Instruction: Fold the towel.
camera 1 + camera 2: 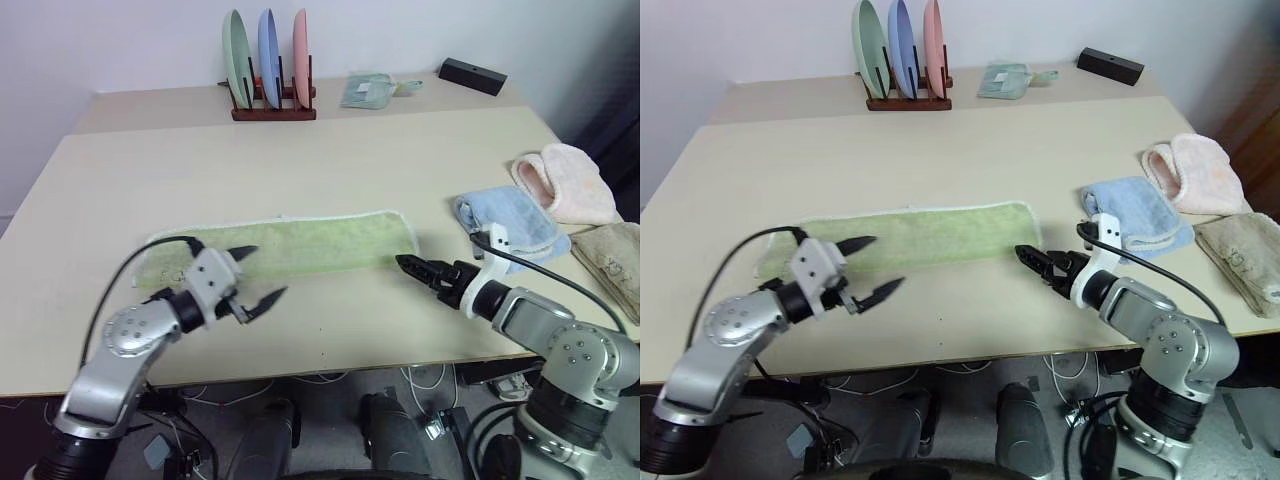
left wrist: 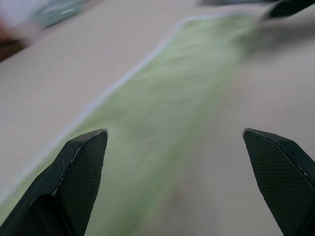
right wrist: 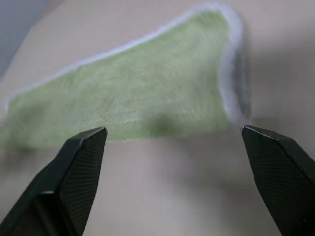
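The towel (image 1: 300, 245) is light green with white edging and lies flat as a long narrow strip across the near half of the table (image 1: 300, 160). My left gripper (image 1: 268, 272) is open at the towel's near edge, left of its middle, one finger over the cloth and one over bare table. In the left wrist view the towel (image 2: 172, 98) runs away between the spread fingers (image 2: 81, 162). My right gripper (image 1: 410, 266) is open with nothing in it, pointing at the towel's right near corner (image 3: 231, 98) from just beside it.
A folded light blue towel (image 1: 510, 225), a pink-cream towel (image 1: 565, 185) and a beige cloth (image 1: 610, 255) lie at the right edge. At the back stand a plate rack (image 1: 270, 65), a teal dustpan-like thing and a black box (image 1: 472, 76).
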